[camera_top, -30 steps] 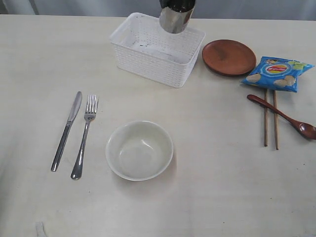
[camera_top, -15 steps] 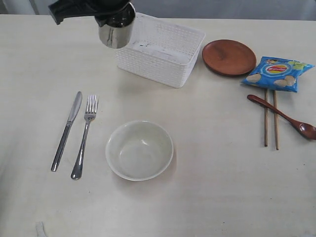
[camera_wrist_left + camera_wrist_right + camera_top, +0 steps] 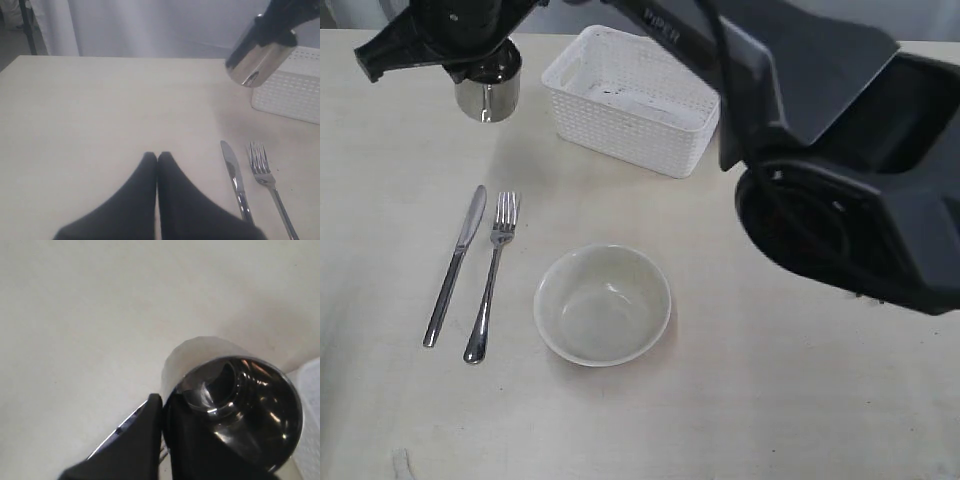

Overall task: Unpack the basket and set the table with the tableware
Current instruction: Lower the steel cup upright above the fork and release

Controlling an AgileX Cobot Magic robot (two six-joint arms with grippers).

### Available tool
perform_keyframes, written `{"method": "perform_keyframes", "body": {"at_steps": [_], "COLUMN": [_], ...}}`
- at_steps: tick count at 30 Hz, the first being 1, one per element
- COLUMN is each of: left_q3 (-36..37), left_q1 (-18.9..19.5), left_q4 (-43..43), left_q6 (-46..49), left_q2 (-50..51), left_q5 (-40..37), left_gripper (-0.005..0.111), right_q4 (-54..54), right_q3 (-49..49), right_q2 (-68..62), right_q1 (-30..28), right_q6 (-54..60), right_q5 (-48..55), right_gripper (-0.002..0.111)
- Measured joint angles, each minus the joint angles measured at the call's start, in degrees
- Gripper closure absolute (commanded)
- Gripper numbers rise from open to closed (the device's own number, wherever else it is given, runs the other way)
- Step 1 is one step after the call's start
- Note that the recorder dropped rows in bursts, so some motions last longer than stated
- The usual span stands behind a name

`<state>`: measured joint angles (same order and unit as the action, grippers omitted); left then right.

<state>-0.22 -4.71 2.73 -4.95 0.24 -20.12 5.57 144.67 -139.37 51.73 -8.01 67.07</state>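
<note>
My right gripper (image 3: 480,68) reaches across to the table's far left and is shut on the rim of the steel cup (image 3: 487,97), one finger inside and one outside (image 3: 164,407). The cup (image 3: 235,395) hangs tilted above the table (image 3: 720,420), left of the white basket (image 3: 630,100). A steel knife (image 3: 455,265) and fork (image 3: 492,275) lie side by side at the left. The pale bowl (image 3: 602,303) stands upright beside them. My left gripper (image 3: 157,156) is shut and empty, raised over bare tabletop near the knife (image 3: 235,177). The arm hides the table's right side.
The right arm's black body (image 3: 840,180) fills the upper right of the exterior view. In the left wrist view the cup (image 3: 255,62) hangs above the fork (image 3: 267,180), beside the basket's corner (image 3: 292,95).
The right arm has carried the cup from above the basket leftward and downward to the table's far left corner. Its body now covers the right side of the table.
</note>
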Motion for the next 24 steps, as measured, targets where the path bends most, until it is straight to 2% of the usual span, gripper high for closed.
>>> {"method": "perform_keyframes", "body": {"at_steps": [2,8,24], "left_q3": [0.00,0.00,0.00], "left_q1": [0.00,0.00,0.00], "left_q4": [0.00,0.00,0.00], "left_q6": [0.00,0.00,0.00], "left_q2": [0.00,0.00,0.00], "left_q5": [0.00,0.00,0.00], "left_gripper": [0.107,0.107,0.107], "right_q4": [-1.00,1.27,1.35], "right_q3": [3.41,4.48,4.75], "right_q2": [-3.96,-9.52,-10.12], "right_q1": [0.00,0.00,0.00], "right_q6": [0.37,1.75,4.15], "right_q5": [0.41,0.87,2.18], "right_gripper": [0.109,0.109,0.109]}}
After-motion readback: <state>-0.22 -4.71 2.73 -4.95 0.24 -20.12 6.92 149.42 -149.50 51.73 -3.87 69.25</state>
